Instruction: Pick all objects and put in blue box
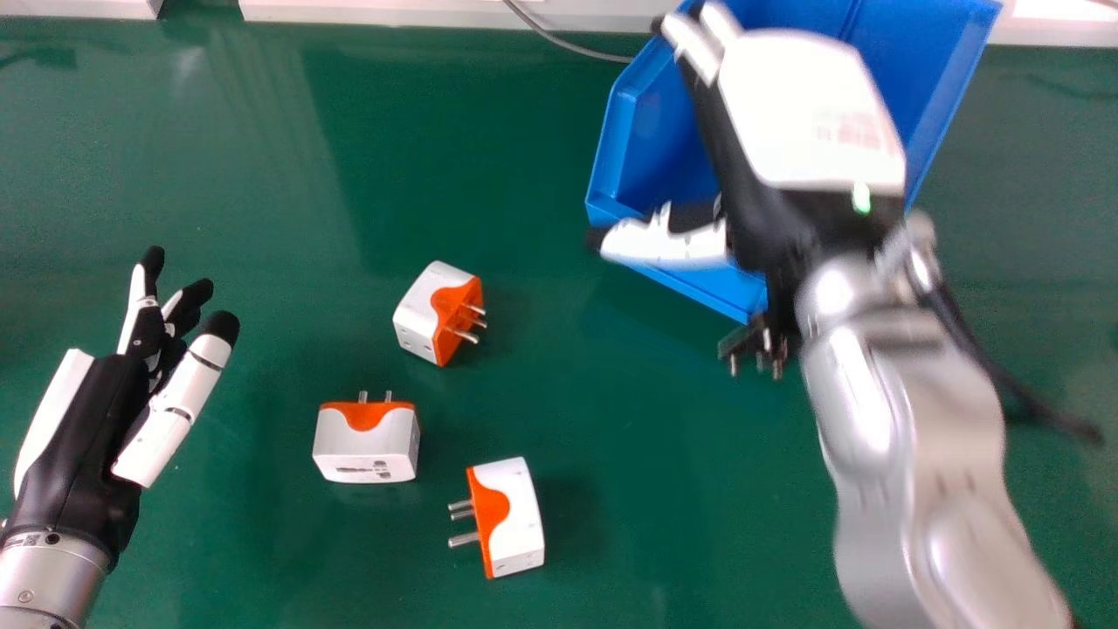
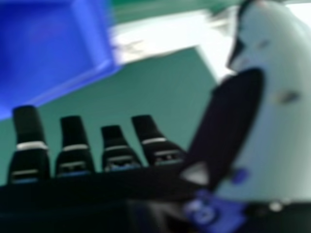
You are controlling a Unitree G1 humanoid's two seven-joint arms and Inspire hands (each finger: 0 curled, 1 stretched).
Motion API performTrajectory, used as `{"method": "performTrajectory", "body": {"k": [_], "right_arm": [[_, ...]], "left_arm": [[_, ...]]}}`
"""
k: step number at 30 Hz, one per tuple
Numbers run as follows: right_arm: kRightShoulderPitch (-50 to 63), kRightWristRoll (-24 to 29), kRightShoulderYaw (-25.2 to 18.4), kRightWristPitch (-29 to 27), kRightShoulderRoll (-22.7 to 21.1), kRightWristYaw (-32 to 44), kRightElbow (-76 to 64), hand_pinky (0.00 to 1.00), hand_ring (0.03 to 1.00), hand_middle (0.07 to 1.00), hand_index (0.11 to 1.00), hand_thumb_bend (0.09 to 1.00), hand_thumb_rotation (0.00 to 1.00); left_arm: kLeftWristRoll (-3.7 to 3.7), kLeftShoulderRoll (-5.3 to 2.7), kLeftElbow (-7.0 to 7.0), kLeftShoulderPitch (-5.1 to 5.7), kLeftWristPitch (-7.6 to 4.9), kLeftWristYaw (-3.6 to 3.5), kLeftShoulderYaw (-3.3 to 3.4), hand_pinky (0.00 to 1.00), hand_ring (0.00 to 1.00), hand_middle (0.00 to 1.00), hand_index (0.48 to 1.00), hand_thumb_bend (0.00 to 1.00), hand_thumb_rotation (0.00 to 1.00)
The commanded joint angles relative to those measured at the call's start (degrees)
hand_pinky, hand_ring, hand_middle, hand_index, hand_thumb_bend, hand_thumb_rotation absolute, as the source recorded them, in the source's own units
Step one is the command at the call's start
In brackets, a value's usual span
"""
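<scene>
- By the worktop's (image 1: pixel 262 175) far edge, right of centre: blue box (image 1: pixel 638 122), interior partly hidden behind the right hand (image 1: pixel 812 114), fingers wide.
- Left of the box, farther from that edge: three adapters (image 1: pixel 424 306), apart.
- Toward the worktop's left: left hand (image 1: pixel 100 411), fingers loosely apart.

The black and white right hand (image 1: pixel 812 114) hides some of the blue plastic box (image 1: pixel 622 114), and the box's far end is cut off. Near it, a dark thing with metal pins (image 1: pixel 753 342) is too hidden to name.
</scene>
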Motion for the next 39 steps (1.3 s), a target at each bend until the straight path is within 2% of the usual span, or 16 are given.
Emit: {"method": "performTrajectory", "body": {"k": [1, 5, 8, 12, 14, 16, 19, 21, 23, 25, 28, 33, 34, 35, 37, 39], "right_arm": [[5.7, -0.9, 0.6, -5.2, -2.5, -2.6, -5.1, 0.7, 0.881, 0.937, 0.898, 0.539, 0.59], [14.4, 1.0, -0.1, -14.0, -5.4, -6.3, -7.4, 0.73, 0.9, 0.953, 0.923, 0.54, 0.67], [18.3, 1.7, -0.8, -19.0, -6.7, -8.1, -7.5, 0.73, 0.889, 0.939, 0.913, 0.542, 0.68], [21.6, 3.1, -1.4, -25.2, -7.5, -11.3, -5.3, 0.71, 0.855, 0.906, 0.879, 0.559, 0.65], [22.6, 4.3, -1.4, -28.4, -8.0, -12.6, -3.3, 0.71, 0.855, 0.902, 0.877, 0.55, 0.67], [22.8, 5.1, -1.3, -31.5, -8.3, -14.1, -1.0, 0.71, 0.857, 0.9, 0.883, 0.532, 0.73], [22.0, 6.0, -1.3, -34.8, -7.9, -14.8, 2.4, 0.7, 0.844, 0.887, 0.873, 0.536, 0.71], [21.2, 6.0, -1.0, -35.8, -7.5, -13.8, 4.2, 0.7, 0.841, 0.882, 0.868, 0.541, 0.71], [20.5, 5.6, -0.6, -36.7, -7.0, -14.0, 6.0, 0.71, 0.841, 0.877, 0.857, 0.563, 0.77], [19.6, 5.0, -0.1, -37.5, -6.5, -14.5, 7.9, 0.71, 0.836, 0.87, 0.852, 0.57, 0.78], [18.0, 4.3, 0.5, -38.3, -5.8, -14.2, 10.3, 0.7, 0.824, 0.86, 0.843, 0.568, 0.75], [15.2, 2.7, 1.8, -38.4, -5.2, -11.9, 13.3, 0.7, 0.827, 0.856, 0.841, 0.544, 0.69], [14.5, 2.2, 2.2, -38.4, -5.0, -11.9, 14.2, 0.69, 0.822, 0.851, 0.837, 0.547, 0.68], [13.7, 1.6, 2.6, -38.2, -4.8, -11.7, 15.2, 0.69, 0.819, 0.848, 0.833, 0.546, 0.67], [12.4, 0.6, 3.4, -38.1, -4.2, -12.2, 17.4, 0.68, 0.818, 0.846, 0.83, 0.544, 0.68], [11.2, 0.2, 3.9, -38.2, -3.6, -12.7, 19.6, 0.67, 0.806, 0.835, 0.817, 0.553, 0.65]], "left_arm": [[0.44, 0.08, -1.59, 0.66, -0.55, 0.58, 0.22, 0.98, 0.97, 0.96, 0.931, 0.4, 0.83], [0.58, -0.05, -1.88, 1.09, -0.7, 0.78, 0.18, 0.99, 0.97, 0.96, 0.93, 0.4, 0.83], [0.93, -0.21, -2.33, 1.47, -0.47, 1.07, 0.18, 1.0, 0.97, 0.96, 0.931, 0.41, 0.83], [0.79, -0.62, -2.86, 1.9, -0.4, 1.35, 0.25, 0.99, 0.97, 0.95, 0.927, 0.41, 0.83], [1.12, -0.58, -3.2, 2.1, 0.01, 1.56, 0.19, 0.99, 0.97, 0.95, 0.927, 0.42, 0.83], [1.24, -0.58, -3.5, 2.24, 0.29, 1.5, 0.2, 1.0, 0.97, 0.96, 0.928, 0.43, 0.84], [1.02, -0.6, -2.88, 2.01, -0.17, 1.29, 0.27, 1.0, 0.98, 0.96, 0.931, 0.41, 0.84], [1.43, -0.64, -3.39, 2.22, 0.07, 1.62, 0.21, 1.0, 0.98, 0.96, 0.931, 0.41, 0.85], [1.81, -0.64, -4.22, 2.53, 0.72, 1.92, 0.14, 1.0, 0.98, 0.96, 0.929, 0.42, 0.85], [1.68, -0.72, -4.52, 2.59, 1.0, 1.86, 0.17, 1.0, 0.98, 0.96, 0.931, 0.42, 0.85], [1.51, -0.76, -4.49, 2.44, 1.15, 1.77, 0.19, 1.0, 0.98, 0.96, 0.931, 0.41, 0.85], [1.71, -0.74, -4.82, 2.36, 1.75, 1.93, 0.14, 1.0, 0.98, 0.97, 0.932, 0.4, 0.84], [1.64, -0.83, -4.85, 2.31, 1.77, 2.0, 0.18, 1.0, 0.98, 0.97, 0.931, 0.4, 0.84], [1.99, -0.79, -4.88, 2.3, 1.7, 2.2, 0.14, 1.0, 0.98, 0.96, 0.929, 0.4, 0.83], [1.96, -0.74, -4.39, 2.08, 1.05, 2.07, 0.12, 0.99, 0.97, 0.96, 0.929, 0.41, 0.84], [1.98, -0.75, -4.58, 2.04, 1.34, 2.15, 0.08, 0.99, 0.97, 0.96, 0.928, 0.4, 0.84]]}}
